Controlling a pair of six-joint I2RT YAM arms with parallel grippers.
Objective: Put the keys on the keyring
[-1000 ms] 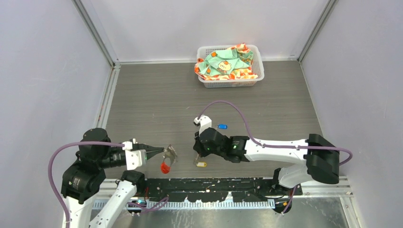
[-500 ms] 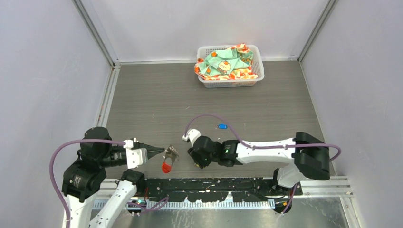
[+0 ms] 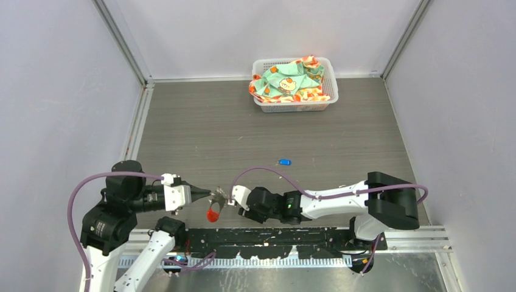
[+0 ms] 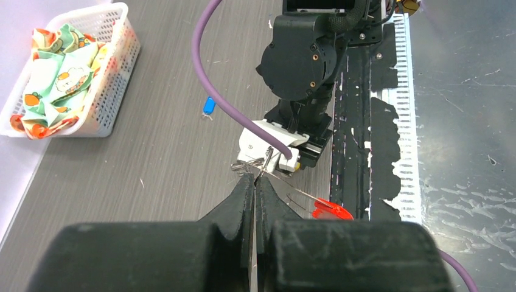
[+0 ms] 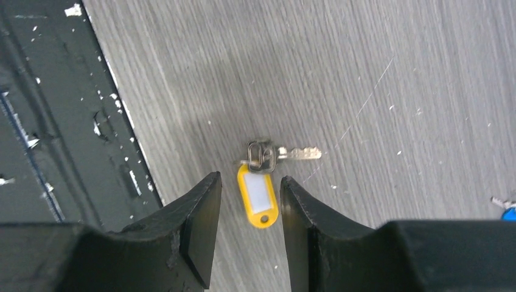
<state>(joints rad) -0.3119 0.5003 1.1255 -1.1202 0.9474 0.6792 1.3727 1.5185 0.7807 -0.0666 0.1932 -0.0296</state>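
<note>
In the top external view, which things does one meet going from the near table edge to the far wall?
The keyring with its red tag, held in the left gripper → blue-tag key → white basket with cloth. The yellow-tag key is left out: the right arm hides it in this view.

Top external: high and far, behind the bases at 6 o'clock, looking down on the whole table (image 3: 201, 134), basket (image 3: 294, 106) at 12. Left wrist: close behind left gripper (image 4: 254, 182), facing the right arm. It shares keyring (image 4: 251, 166), basket and blue-tagged key (image 4: 209, 106) with top. Right wrist: very near, looking down past right gripper (image 5: 249, 178) at yellow-tagged key (image 5: 260, 198); blue tag at 4.
</note>
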